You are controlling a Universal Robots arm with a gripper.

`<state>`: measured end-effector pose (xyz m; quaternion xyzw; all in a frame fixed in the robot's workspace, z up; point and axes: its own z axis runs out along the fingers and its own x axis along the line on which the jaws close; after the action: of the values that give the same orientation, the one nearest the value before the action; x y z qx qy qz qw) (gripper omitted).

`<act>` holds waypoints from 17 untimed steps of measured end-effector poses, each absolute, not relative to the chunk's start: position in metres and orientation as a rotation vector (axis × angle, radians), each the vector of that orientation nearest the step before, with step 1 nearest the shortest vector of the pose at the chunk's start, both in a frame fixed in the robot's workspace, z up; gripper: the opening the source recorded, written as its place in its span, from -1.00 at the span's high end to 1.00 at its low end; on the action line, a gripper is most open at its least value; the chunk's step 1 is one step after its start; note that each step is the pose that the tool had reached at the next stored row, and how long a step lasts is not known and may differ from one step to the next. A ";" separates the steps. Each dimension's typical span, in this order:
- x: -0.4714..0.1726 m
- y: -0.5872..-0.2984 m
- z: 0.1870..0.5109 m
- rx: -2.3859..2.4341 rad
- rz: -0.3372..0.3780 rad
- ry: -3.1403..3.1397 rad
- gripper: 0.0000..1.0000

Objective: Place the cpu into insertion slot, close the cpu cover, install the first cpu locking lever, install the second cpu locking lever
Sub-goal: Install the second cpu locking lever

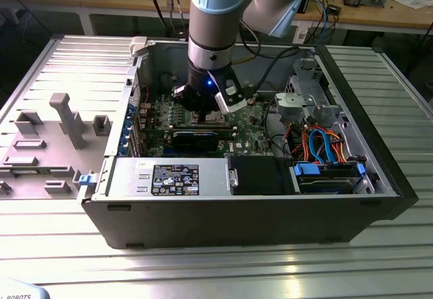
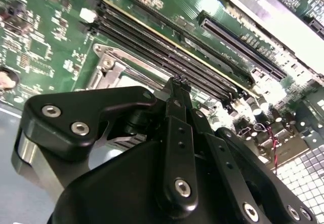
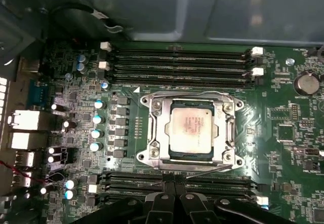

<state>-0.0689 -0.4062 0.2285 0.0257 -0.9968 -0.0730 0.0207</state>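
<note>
I see the cpu (image 3: 194, 125) seated in the insertion slot (image 3: 155, 142), cpu cover (image 3: 230, 133) down; fingers (image 3: 174, 193) closed together w/ nothing held, just beside the socket edge.

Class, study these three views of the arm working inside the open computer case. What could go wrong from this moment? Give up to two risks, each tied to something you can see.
1. The gripper sits right at the edge of the cpu cover, beside the memory slots; a stray push could scrape the green board.
2. The cpu lies in the insertion slot under the cover; uneven pressure might shift it.
</note>
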 end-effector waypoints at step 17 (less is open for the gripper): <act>-0.081 -0.413 0.223 0.190 -0.242 -3.080 0.79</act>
<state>-0.0808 -0.4131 0.2234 0.0615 -0.9948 -0.0781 0.0233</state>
